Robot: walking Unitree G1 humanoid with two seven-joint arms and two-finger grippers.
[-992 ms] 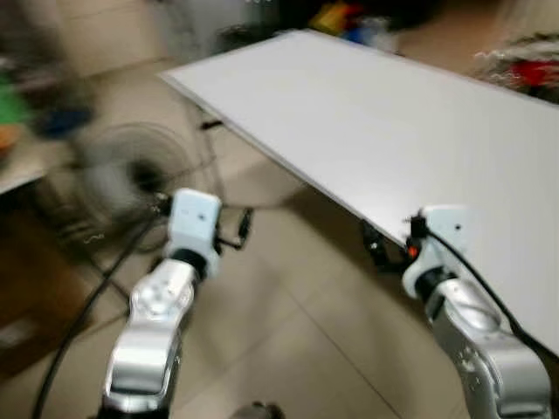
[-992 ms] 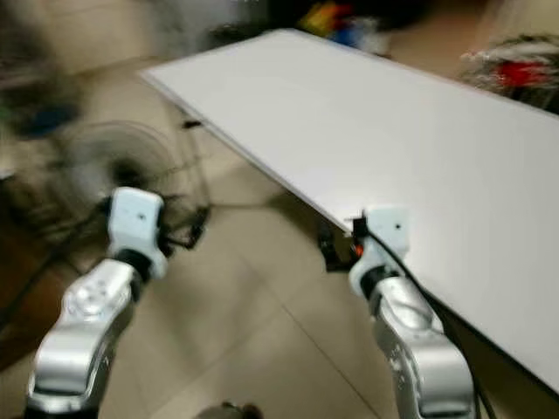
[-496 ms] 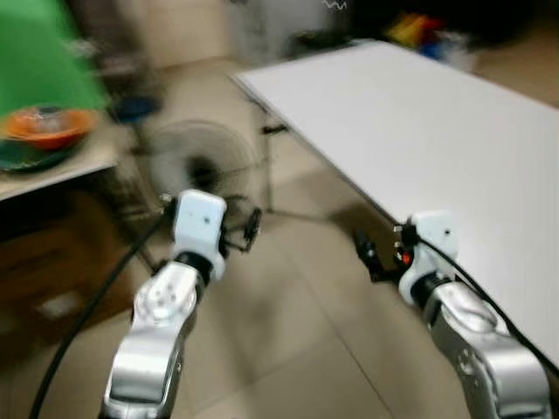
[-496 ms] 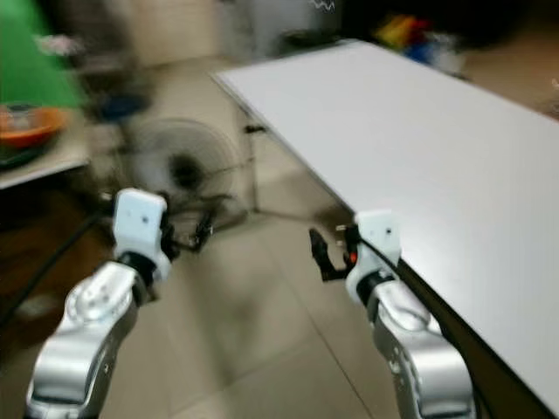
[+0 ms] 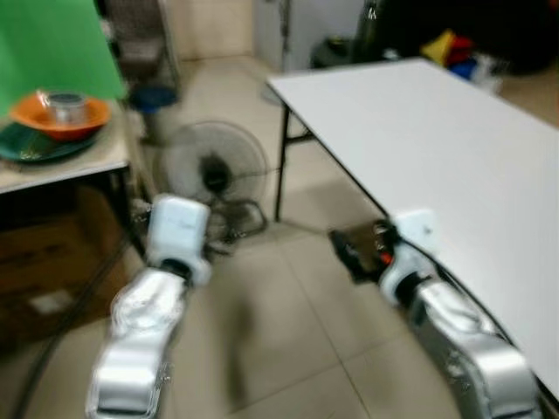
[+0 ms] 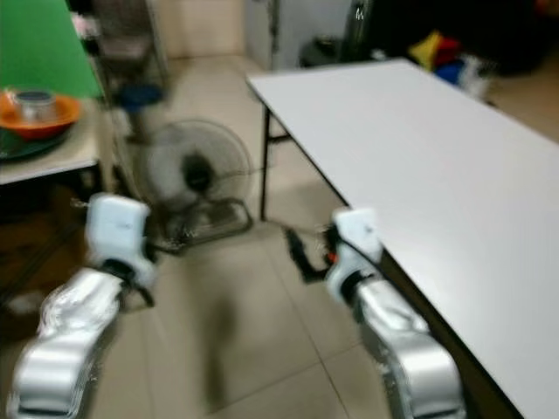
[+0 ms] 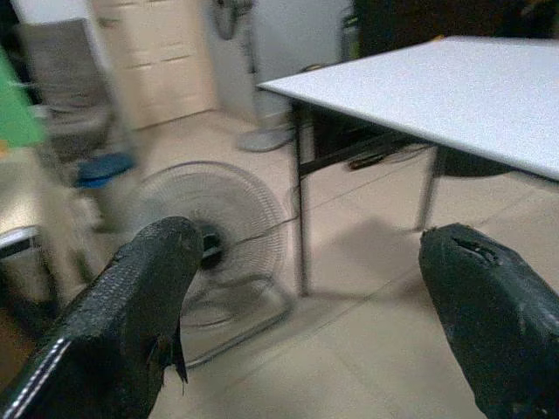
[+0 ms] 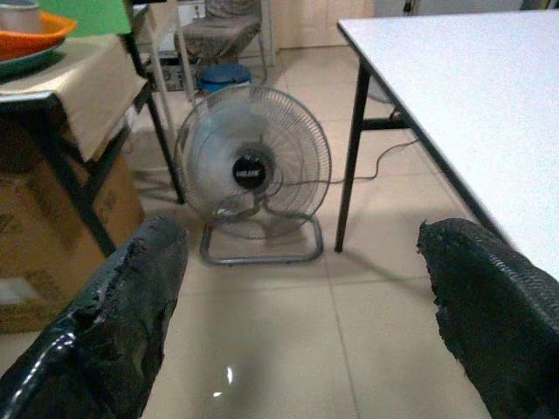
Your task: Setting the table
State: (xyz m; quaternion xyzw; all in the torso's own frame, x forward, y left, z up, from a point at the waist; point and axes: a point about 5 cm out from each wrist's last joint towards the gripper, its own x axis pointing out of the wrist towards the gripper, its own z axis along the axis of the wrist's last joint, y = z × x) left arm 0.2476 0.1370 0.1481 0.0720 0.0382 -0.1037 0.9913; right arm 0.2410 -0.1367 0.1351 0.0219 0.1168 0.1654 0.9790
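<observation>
On the side table [image 5: 83,166], toward its near edge, an orange bowl [image 5: 63,118] with a small metal cup [image 5: 64,105] inside sits on a dark green plate [image 5: 35,147] — probably light, rigid and slick, and breakable if ceramic, so best taken by the rim. Both claws hang above floor beside the white table [image 5: 454,148]: the left gripper [image 7: 306,288] and right gripper [image 8: 297,288] gape wide — holding and touching nothing. A floor fan [image 8: 253,170] stands ahead.
</observation>
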